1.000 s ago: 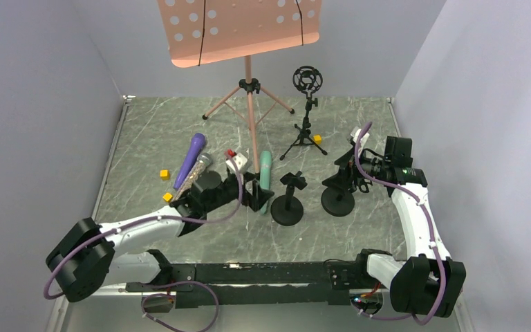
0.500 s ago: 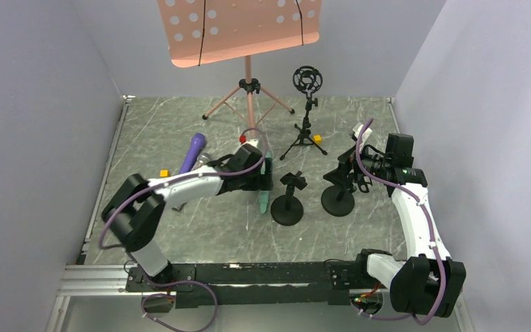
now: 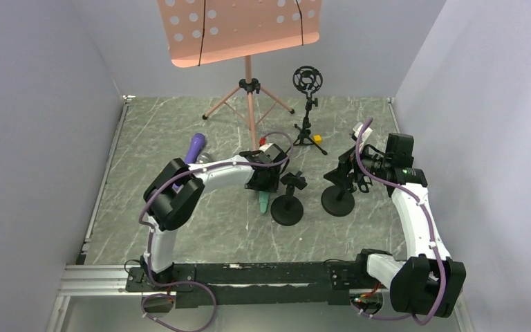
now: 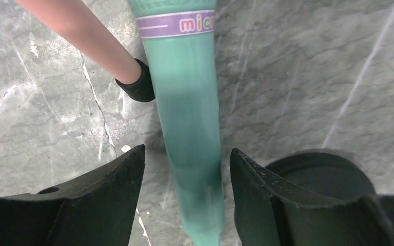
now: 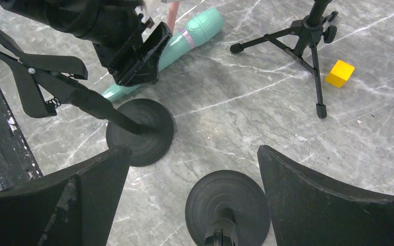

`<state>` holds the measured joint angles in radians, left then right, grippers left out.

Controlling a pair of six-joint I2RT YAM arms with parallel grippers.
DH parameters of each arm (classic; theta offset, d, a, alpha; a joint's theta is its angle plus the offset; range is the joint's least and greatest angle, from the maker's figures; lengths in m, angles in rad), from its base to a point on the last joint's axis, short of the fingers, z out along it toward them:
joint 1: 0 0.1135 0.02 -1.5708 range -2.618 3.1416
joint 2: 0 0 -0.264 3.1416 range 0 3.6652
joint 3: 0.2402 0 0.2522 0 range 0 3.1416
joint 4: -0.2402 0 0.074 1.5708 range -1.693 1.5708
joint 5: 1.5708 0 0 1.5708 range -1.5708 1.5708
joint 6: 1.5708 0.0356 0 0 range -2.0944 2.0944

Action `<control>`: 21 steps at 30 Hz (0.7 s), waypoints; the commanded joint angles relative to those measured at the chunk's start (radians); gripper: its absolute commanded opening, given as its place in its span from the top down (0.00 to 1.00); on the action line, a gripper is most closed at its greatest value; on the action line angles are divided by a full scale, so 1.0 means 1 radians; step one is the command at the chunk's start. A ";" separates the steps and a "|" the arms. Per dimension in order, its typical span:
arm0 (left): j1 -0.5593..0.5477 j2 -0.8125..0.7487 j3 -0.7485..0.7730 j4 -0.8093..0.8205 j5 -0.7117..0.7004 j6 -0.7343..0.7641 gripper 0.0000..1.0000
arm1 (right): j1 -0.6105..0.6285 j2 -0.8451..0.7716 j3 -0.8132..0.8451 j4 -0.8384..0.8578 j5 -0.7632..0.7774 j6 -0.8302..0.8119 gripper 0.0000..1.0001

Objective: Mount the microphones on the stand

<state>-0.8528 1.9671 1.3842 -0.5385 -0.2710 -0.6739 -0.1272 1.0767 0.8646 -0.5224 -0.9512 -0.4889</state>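
Note:
The mint green microphone [image 4: 184, 102] lies flat on the marble table, its tail [image 3: 264, 203] pointing toward me. My left gripper [image 4: 187, 164] straddles its handle, open, with a gap on each side. In the top view the left gripper [image 3: 264, 185] sits just left of a black round-base stand [image 3: 287, 207]. The purple microphone [image 3: 193, 147] lies further left, and the silver one [image 3: 204, 159] is mostly hidden by my left arm. My right gripper [image 5: 192, 154] hangs open and empty above a second round-base stand [image 5: 228, 205].
A pink music stand [image 3: 238, 28] rises at the back; one foot [image 4: 138, 84] rests against the mint microphone. A black tripod with a ring shock mount [image 3: 308, 79] stands back right, with a yellow cube [image 5: 338, 73] beside it. Grey walls close three sides.
My left arm has come down over the mint microphone, and its jaws have narrowed around the handle. The right arm has not moved.

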 commanded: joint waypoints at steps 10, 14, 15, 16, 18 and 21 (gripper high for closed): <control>-0.021 0.076 0.093 -0.096 -0.067 0.040 0.68 | 0.003 -0.014 0.008 0.025 -0.013 -0.001 0.00; -0.022 0.031 0.061 -0.075 -0.070 0.038 0.85 | 0.003 -0.015 0.007 0.027 -0.012 -0.001 0.00; -0.023 0.008 0.046 -0.063 -0.072 0.038 0.88 | 0.002 -0.015 0.007 0.026 -0.012 -0.001 0.00; -0.022 -0.016 0.031 -0.053 -0.073 0.038 0.90 | 0.003 -0.015 0.007 0.026 -0.014 -0.001 0.00; -0.022 -0.084 -0.007 -0.025 -0.080 0.036 0.93 | 0.003 -0.015 0.008 0.025 -0.015 -0.002 0.00; -0.024 -0.193 -0.083 0.049 -0.074 0.052 0.98 | 0.003 -0.017 0.008 0.024 -0.015 -0.004 0.00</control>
<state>-0.8703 1.9549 1.3636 -0.5644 -0.3130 -0.6449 -0.1272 1.0767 0.8646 -0.5224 -0.9516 -0.4889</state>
